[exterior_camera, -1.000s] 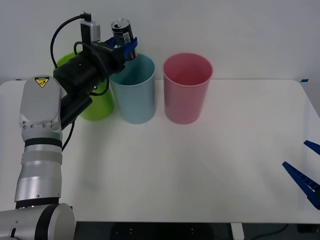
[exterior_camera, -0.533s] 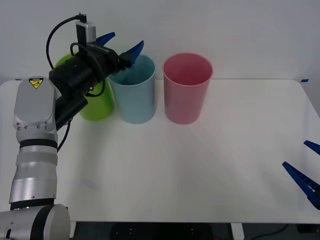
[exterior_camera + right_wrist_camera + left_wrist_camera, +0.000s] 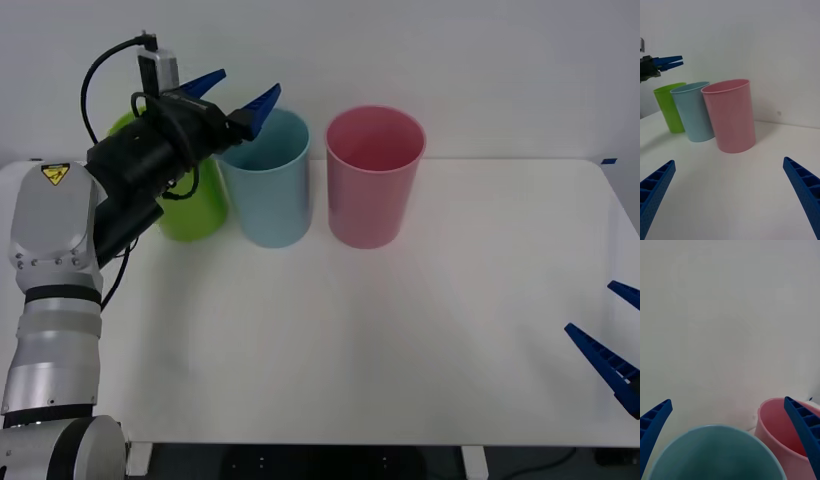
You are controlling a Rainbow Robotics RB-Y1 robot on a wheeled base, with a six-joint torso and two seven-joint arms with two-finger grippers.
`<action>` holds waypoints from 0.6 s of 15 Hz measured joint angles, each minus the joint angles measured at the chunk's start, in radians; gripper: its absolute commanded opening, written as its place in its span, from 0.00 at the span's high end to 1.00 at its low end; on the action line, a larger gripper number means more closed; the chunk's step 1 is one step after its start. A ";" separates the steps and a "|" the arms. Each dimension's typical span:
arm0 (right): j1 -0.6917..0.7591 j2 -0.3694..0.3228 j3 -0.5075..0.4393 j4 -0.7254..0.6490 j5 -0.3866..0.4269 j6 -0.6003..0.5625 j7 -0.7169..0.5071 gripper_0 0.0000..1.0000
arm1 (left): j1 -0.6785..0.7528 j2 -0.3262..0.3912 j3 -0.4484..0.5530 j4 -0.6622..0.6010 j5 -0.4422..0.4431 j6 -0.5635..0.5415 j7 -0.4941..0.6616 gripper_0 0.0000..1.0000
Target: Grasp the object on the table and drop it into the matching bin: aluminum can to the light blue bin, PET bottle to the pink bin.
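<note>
Above the light blue bin, up by its rim on the lime-green-bin side, the left gripper hangs with its two blue fingers spread wide and nothing between them. So where's the can? Can't see it anywhere on the white table, and the bottom of the light blue bin is hidden: the front view shows a good part of the inner wall, and the left wrist view looks down at the mouth but the bottom is cut off by the frame edge, so I honestly can't tell from these whether the can sits inside. Next to the light blue bin, on the side away from the arm, stands the pink bin, close but not touching as far as I can make out. On the other side of the light blue bin is a lime green bin, and the left arm covers most of it, so only its lower wall and a bit of rim show. Well apart from the light blue bin, out at the right table edge past the pink bin, the right gripper is parked, fingers also spread apart and holding nothing. Count: three bins (one lime green, one light blue, one pink) and two grippers.
</note>
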 measured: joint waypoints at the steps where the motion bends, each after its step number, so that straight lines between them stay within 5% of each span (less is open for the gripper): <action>1: 0.000 0.000 0.000 0.000 0.000 0.000 0.000 0.00 | 0.012 0.019 -0.006 0.000 0.033 -0.008 -0.003 0.00; 9: 0.000 0.000 0.000 0.000 0.000 0.000 0.000 0.00 | 0.247 0.156 0.013 -0.185 0.255 -0.092 -0.034 0.00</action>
